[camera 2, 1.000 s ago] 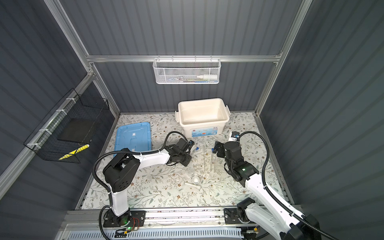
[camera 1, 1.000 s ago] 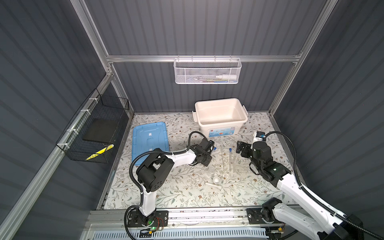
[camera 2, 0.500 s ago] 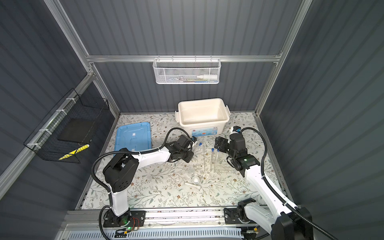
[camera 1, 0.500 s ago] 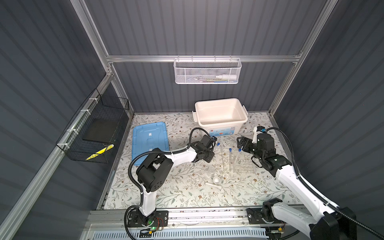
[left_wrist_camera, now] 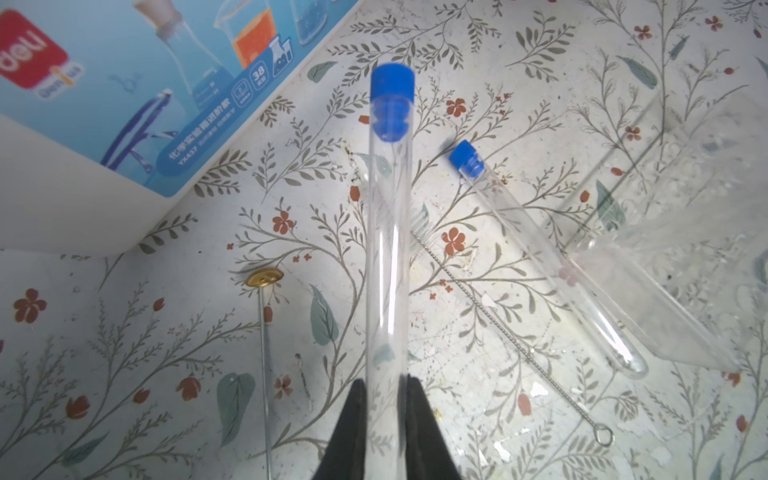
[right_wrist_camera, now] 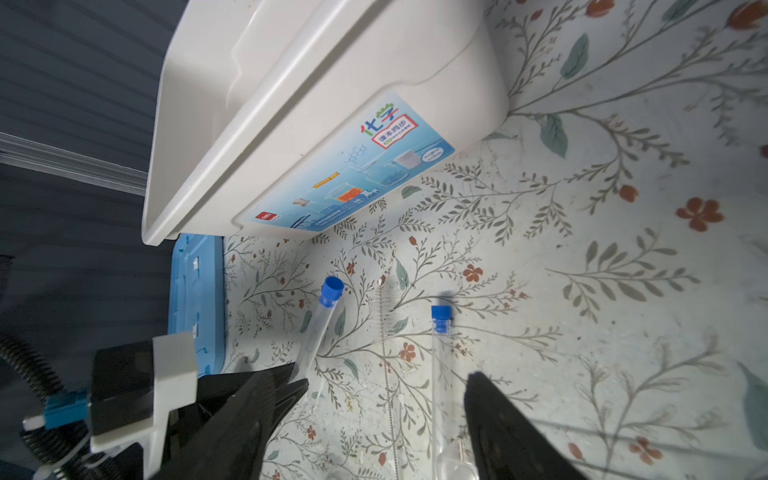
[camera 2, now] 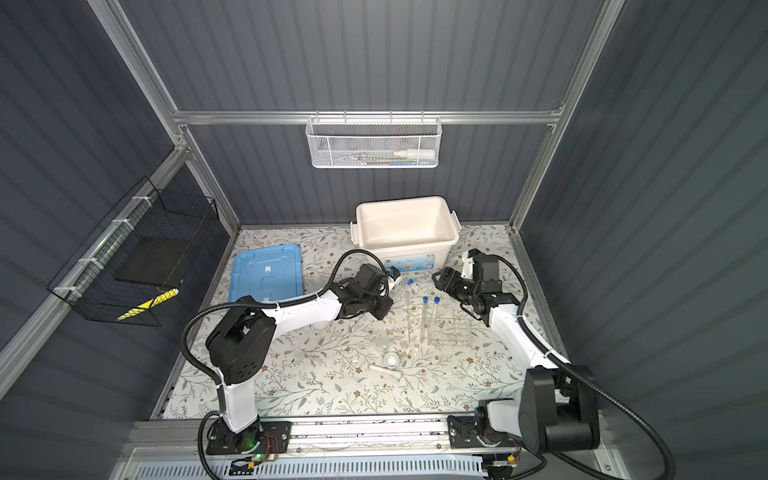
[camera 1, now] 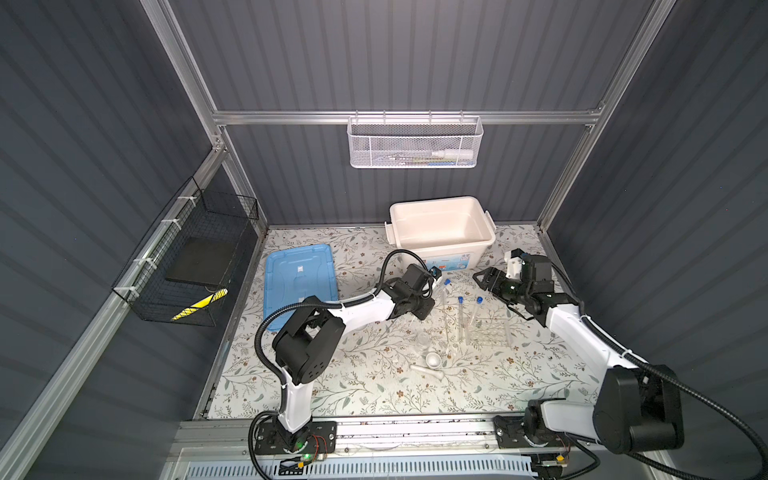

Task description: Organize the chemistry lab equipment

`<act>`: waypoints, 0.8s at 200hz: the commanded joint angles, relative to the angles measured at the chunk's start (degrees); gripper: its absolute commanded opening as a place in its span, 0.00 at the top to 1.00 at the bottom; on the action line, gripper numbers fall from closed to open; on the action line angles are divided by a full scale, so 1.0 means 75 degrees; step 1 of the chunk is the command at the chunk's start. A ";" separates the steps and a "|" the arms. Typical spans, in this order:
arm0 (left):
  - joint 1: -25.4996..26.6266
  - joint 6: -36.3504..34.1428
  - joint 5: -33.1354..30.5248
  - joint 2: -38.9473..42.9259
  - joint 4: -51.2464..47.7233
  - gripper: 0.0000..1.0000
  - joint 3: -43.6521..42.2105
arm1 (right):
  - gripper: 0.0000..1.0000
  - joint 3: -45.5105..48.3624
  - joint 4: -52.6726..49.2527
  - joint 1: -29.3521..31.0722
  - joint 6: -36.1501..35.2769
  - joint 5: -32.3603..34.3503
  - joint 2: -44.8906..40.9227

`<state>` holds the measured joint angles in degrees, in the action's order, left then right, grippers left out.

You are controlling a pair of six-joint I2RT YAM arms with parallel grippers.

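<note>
Covering the work floor, the floral mat (camera 1: 374, 395) carries every item. The white tub (camera 1: 415, 249) stands open at the rear centre. Its blue lid (camera 1: 299, 282) lies flat to the left, apart from it.

The left gripper (left_wrist_camera: 384, 386) is pinched on the closed end of one test tube (left_wrist_camera: 388, 232), held clear of the mat with its blue cap toward the tub. The right gripper (right_wrist_camera: 388, 377) hovers near the tub's front right corner, jaws spread, gripping nothing.

The clear tube rack (camera 1: 488, 330) sits right of centre. A second tube (camera 1: 460, 320) lies on the mat just left of it. A third tube (camera 1: 475, 313) is at the rack's left edge; whether it lies or stands there cannot be told.

In front of these are the small beaker (camera 1: 423, 340), the white bowl (camera 1: 433, 359) and, just beside the bowl, the pestle (camera 1: 428, 370). A wire brush (left_wrist_camera: 498, 320) and a disc-tipped rod (left_wrist_camera: 264, 353) lie on the mat on either side of the held tube.
</note>
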<state>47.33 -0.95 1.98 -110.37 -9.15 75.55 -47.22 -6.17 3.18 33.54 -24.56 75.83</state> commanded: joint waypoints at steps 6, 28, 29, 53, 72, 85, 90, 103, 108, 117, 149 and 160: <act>0.0037 -0.0403 0.0468 0.0115 0.0117 0.90 0.0466 | 0.30 -0.0318 0.0318 -0.0066 0.0186 -0.0878 0.0392; 0.0033 -0.0449 0.0663 0.0056 0.0220 0.90 0.0560 | 0.33 -0.0337 0.0594 -0.0079 0.0328 -0.0990 0.0670; 0.0037 -0.0448 0.0674 0.0056 0.0228 0.90 0.0564 | 0.33 -0.0337 0.0615 -0.0076 0.0342 -0.0991 0.0688; 0.0041 -0.0439 0.0948 -0.0030 0.0342 0.90 0.0657 | 0.36 -0.0325 0.0949 -0.0080 0.0524 -0.1036 0.0952; 0.0079 -0.0447 0.1021 -0.0115 0.0376 0.90 0.0661 | 0.39 -0.0331 0.1163 -0.0079 0.0624 -0.1105 0.1119; 0.0103 -0.0427 0.1037 -0.0175 0.0379 0.90 0.0661 | 0.40 -0.0337 0.1312 -0.0079 0.0710 -0.1159 0.1201; 0.0114 -0.0424 0.1053 -0.0179 0.0387 0.90 0.0661 | 0.41 -0.0337 0.1366 -0.0083 0.0739 -0.1187 0.1224; 0.0140 -0.0401 0.1106 -0.0217 0.0439 0.90 0.0658 | 0.42 -0.0342 0.1467 -0.0080 0.0809 -0.1285 0.1299; 0.0152 -0.0399 0.1107 -0.0225 0.0462 0.90 0.0661 | 0.42 -0.0357 0.1490 -0.0081 0.0823 -0.1321 0.1331; 0.0164 -0.0372 0.1122 -0.0247 0.0491 0.90 0.0661 | 0.43 -0.0377 0.1525 -0.0083 0.0845 -0.1397 0.1399; 0.0234 -0.0350 0.1147 -0.0355 0.0505 0.90 0.1034 | 0.47 -0.0365 0.1662 -0.0084 0.0970 -0.1608 0.1583; 0.0248 -0.0332 0.1153 -0.0385 0.0516 0.90 0.1063 | 0.48 -0.0360 0.1679 -0.0080 0.1006 -0.1655 0.1628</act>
<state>48.69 -3.05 9.26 -112.42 -6.15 81.36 -48.88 4.71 2.72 40.07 -34.52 87.24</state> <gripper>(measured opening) 0.161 0.527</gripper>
